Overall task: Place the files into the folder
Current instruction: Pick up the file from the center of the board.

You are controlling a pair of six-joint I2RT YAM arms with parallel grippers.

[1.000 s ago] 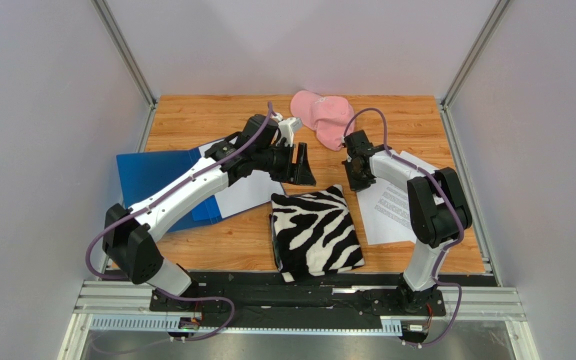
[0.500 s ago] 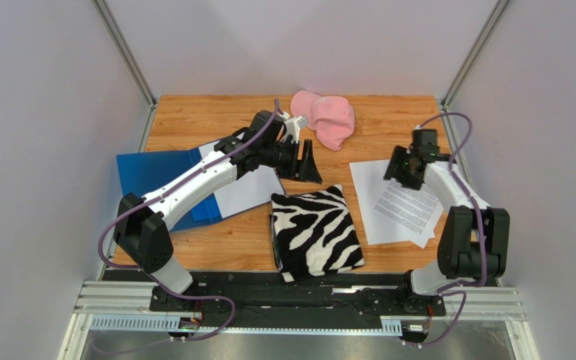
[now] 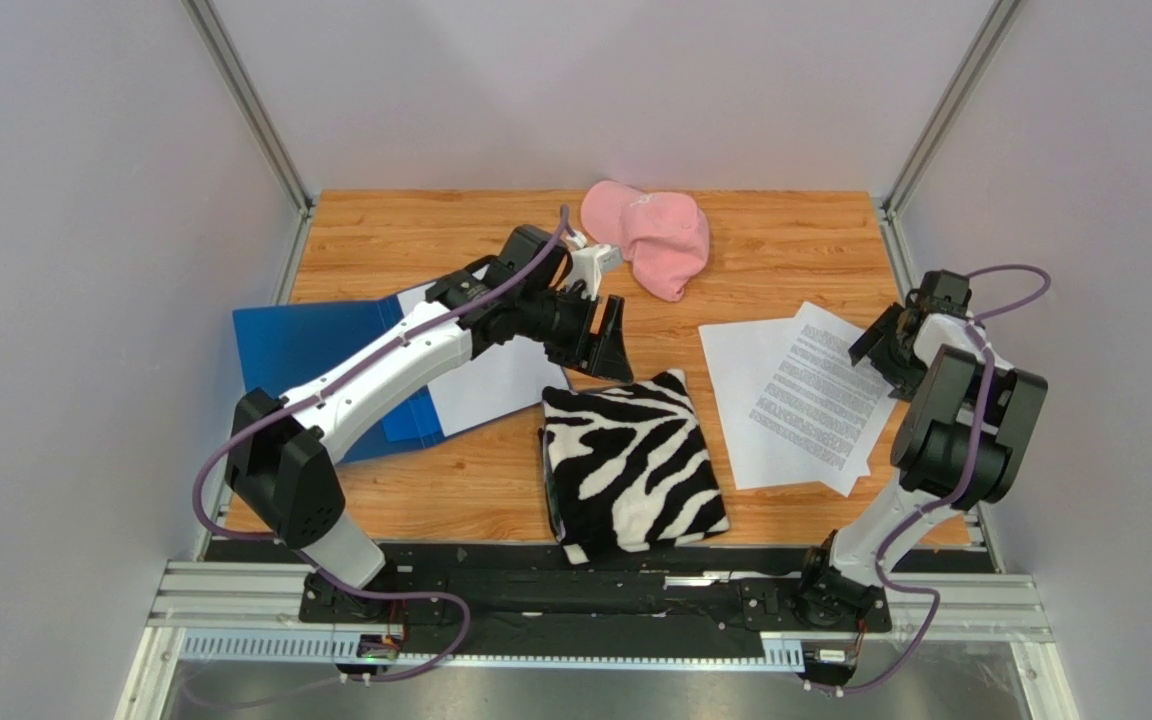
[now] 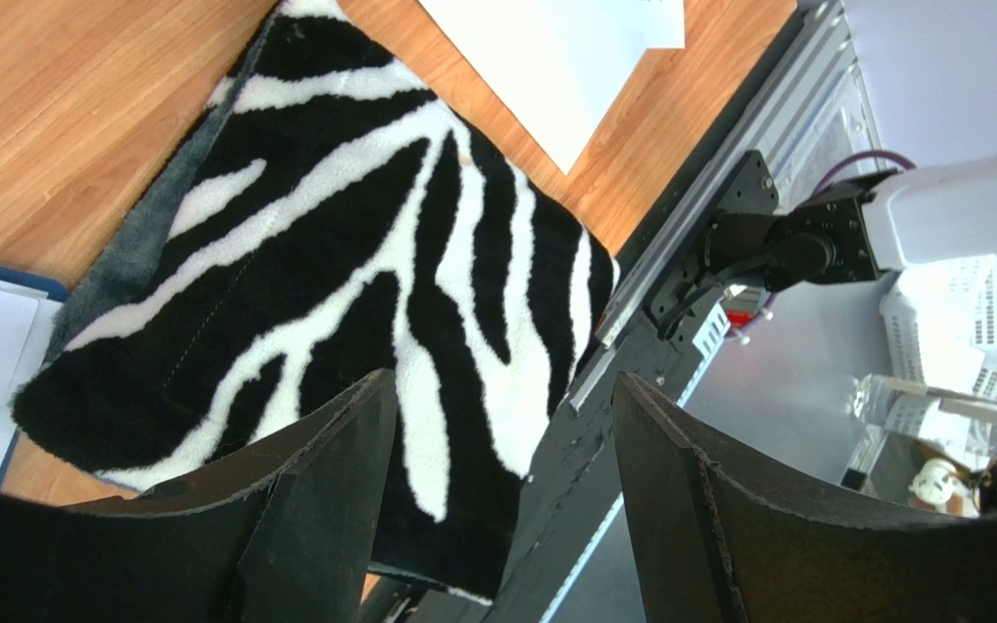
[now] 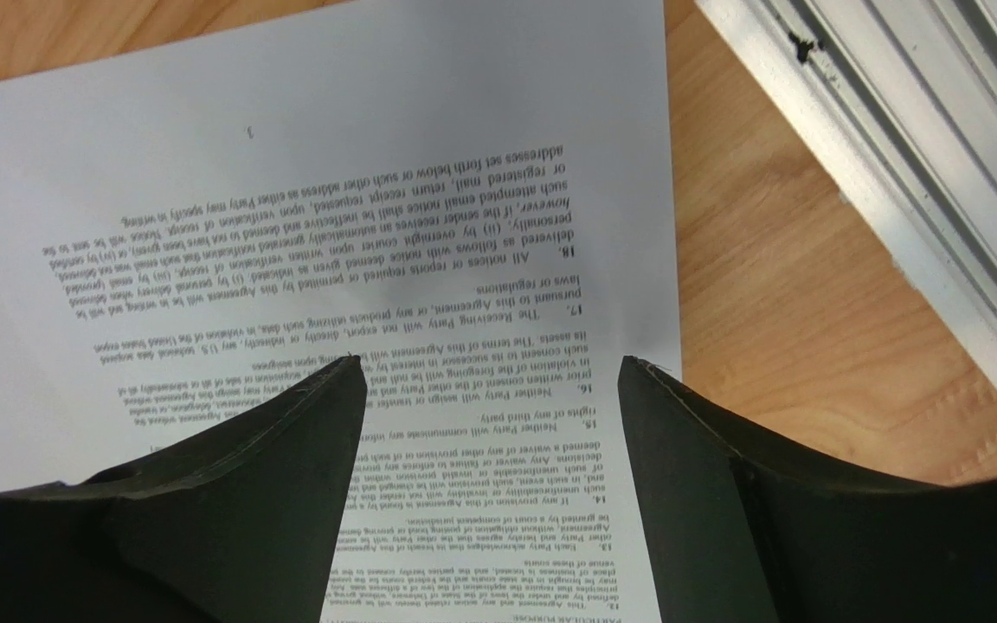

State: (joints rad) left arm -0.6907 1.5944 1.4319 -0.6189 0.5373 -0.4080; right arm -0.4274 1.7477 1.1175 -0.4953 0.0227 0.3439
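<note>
The blue folder (image 3: pixel 301 345) lies open at the left, with a white sheet (image 3: pixel 489 384) on its right half. More files (image 3: pixel 803 399), several printed sheets, lie loosely stacked at the right. My left gripper (image 3: pixel 608 339) hangs open and empty between the folder and the zebra cloth (image 3: pixel 630 462). In the left wrist view its jaws (image 4: pixel 504 390) stand wide over the cloth (image 4: pixel 335 221). My right gripper (image 3: pixel 886 338) is open and empty at the right edge of the files. In the right wrist view its jaws (image 5: pixel 491 377) stand above the top printed sheet (image 5: pixel 335 195).
A pink cap (image 3: pixel 650 236) lies at the back middle. The zebra cloth sits between the folder and the files, near the front edge. A metal rail (image 5: pixel 907 169) borders the table just right of the files. Grey walls close in the sides and back.
My right arm has swung from the table's middle out to the right edge of the files, and its gripper has gone from shut to open. The left arm has barely shifted.
</note>
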